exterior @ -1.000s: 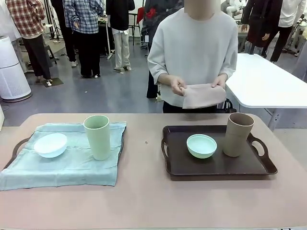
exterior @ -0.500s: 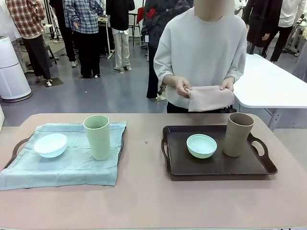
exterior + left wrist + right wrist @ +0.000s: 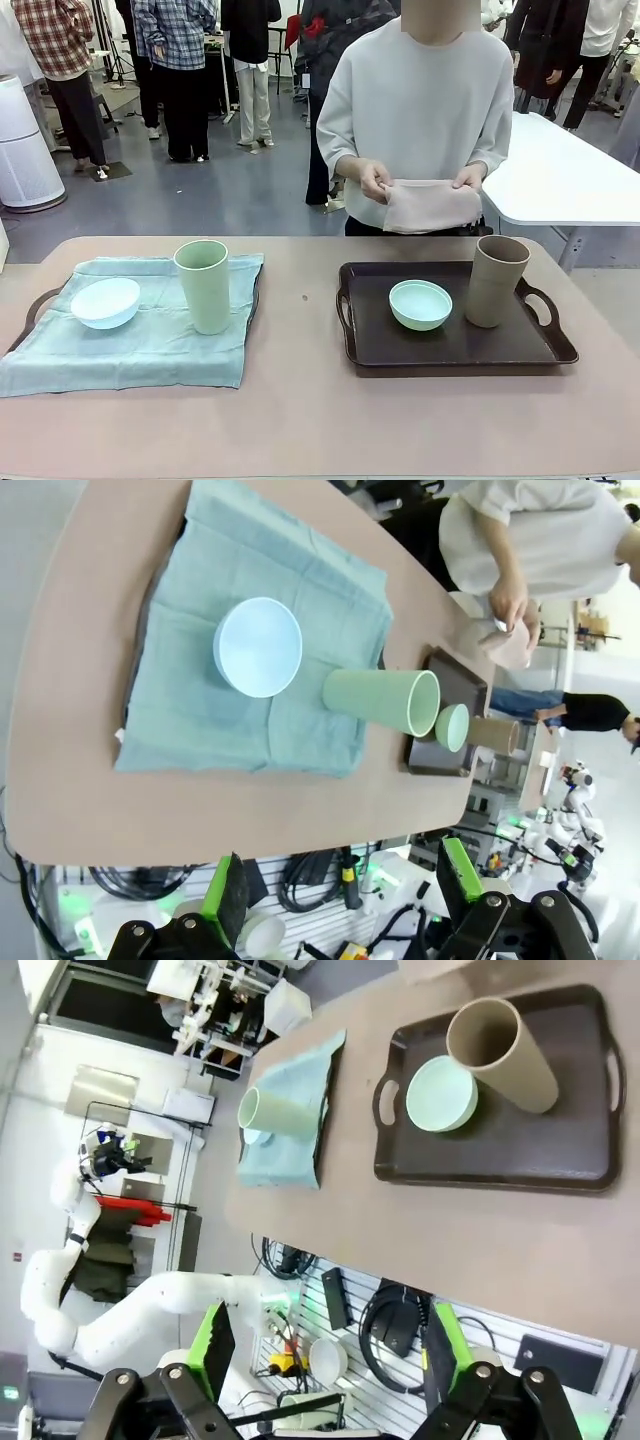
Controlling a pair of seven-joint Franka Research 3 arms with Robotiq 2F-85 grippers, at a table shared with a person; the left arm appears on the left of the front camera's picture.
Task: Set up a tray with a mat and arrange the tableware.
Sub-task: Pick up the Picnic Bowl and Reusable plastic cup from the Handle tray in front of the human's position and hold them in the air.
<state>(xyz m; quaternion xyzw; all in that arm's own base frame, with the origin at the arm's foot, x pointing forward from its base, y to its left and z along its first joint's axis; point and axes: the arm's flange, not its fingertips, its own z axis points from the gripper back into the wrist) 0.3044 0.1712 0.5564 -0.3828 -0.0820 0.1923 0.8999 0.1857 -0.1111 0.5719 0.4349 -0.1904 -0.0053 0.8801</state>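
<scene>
with your left gripper (image 3: 342, 890) and right gripper (image 3: 330, 1345) both spread and empty, the tall tan-brown handleless cup (image 3: 497, 280) on the bare dark brown tray (image 3: 400, 347), right of centre, could topple if the person's folded pink cloth (image 3: 432, 205) is laid over it.

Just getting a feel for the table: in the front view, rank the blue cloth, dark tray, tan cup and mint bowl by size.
1. blue cloth, only slightly ahead of the tray; they look nearly alike
2. dark tray
3. tan cup
4. mint bowl, about as wide as the cup but lower
</scene>
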